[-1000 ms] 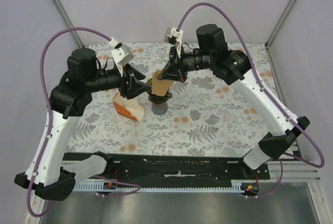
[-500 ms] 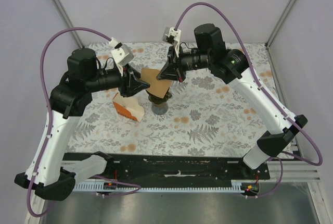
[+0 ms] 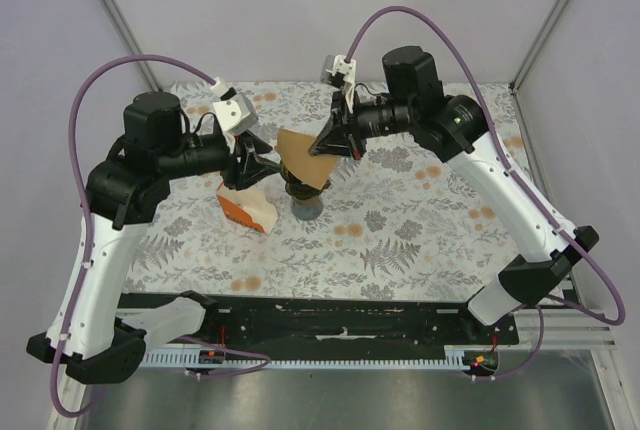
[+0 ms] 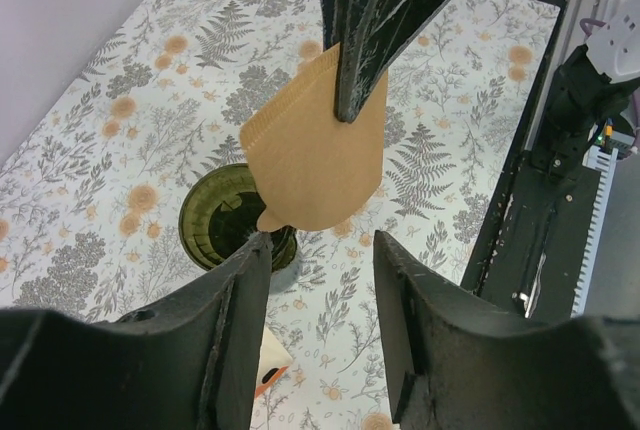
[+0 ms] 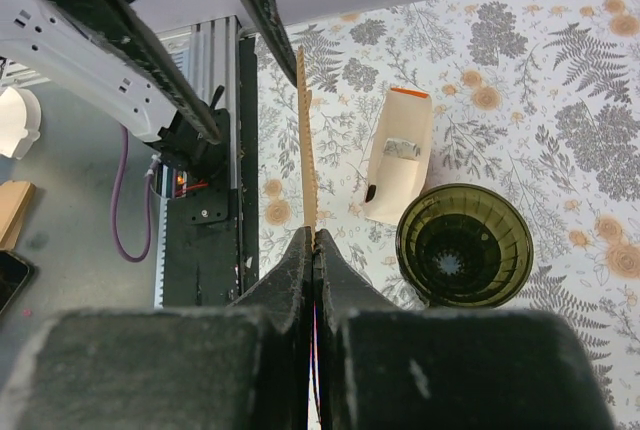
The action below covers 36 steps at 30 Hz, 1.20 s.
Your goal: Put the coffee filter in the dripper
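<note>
The coffee filter [image 3: 305, 158], a flat tan paper fan, hangs in the air just above the dripper [image 3: 308, 195]. My right gripper [image 3: 328, 144] is shut on its upper edge. In the right wrist view the filter [image 5: 308, 150] shows edge-on, rising from the closed fingertips of the right gripper [image 5: 314, 236], with the dark green dripper [image 5: 464, 246] standing upright on the table to its right. My left gripper [image 4: 320, 246] is open and holds nothing. It sits just short of the filter [image 4: 315, 160], whose lower tip hangs over the dripper [image 4: 222, 218].
An orange and white wedge-shaped carton [image 3: 245, 208] lies on the floral tablecloth [image 3: 420, 230] just left of the dripper, also visible as the carton [image 5: 400, 155] in the right wrist view. A black rail [image 3: 330, 325] runs along the near edge.
The right gripper has turned the filter so it shows broader, and has shifted slightly right. The left gripper has turned a little and closed slightly.
</note>
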Motion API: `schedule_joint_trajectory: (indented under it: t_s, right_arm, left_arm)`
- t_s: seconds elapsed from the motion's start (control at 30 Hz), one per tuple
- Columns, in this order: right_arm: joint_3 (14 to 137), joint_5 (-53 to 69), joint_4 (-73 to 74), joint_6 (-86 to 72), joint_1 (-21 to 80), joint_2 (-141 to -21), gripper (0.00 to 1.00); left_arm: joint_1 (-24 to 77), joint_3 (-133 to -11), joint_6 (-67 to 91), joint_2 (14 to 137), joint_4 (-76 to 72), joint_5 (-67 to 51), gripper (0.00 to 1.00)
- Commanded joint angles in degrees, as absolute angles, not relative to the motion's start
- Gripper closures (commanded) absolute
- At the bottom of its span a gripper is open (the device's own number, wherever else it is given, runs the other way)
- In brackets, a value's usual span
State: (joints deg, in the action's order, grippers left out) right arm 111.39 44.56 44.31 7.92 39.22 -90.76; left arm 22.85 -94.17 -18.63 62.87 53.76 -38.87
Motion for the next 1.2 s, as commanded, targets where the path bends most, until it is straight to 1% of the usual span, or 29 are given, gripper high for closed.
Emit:
schedule_joint_trajectory:
  t_s: [0.0,0.17,0.37,0.53,0.67,0.93,1.17]
  right_arm:
    - [111.1,47.55,43.86,9.75,39.2,-87.63,1.0]
    - [110.13,48.95,43.77,10.72,39.2,-86.93,1.0]
    - [109.43,49.39,43.86,11.51,39.11,-86.22,1.0]
    - [109.25,50.01,43.77,11.78,39.2,-85.87,1.0]
    - [108.64,50.36,43.86,12.13,39.2,-85.34,1.0]
    - [108.02,51.15,43.51,12.74,39.2,-84.46,1.0]
    - [107.75,52.03,42.89,12.39,39.2,-84.81,1.0]
  left_arm:
    - [22.68,-95.1,-22.94,63.19,55.11,-40.52,0.49]
    - [22.15,-95.18,-22.33,63.19,53.18,-39.55,0.55]
    - [21.53,-95.27,-22.24,63.02,52.65,-43.15,0.57]
    - [21.36,-94.4,-22.33,62.75,51.42,-43.33,0.58]
    - [21.45,-94.39,-22.67,62.84,51.15,-43.07,0.62]
    - [21.36,-93.43,-22.33,62.93,50.45,-44.03,0.63]
    - [21.44,-91.5,-18.81,62.67,47.82,-46.84,0.63]
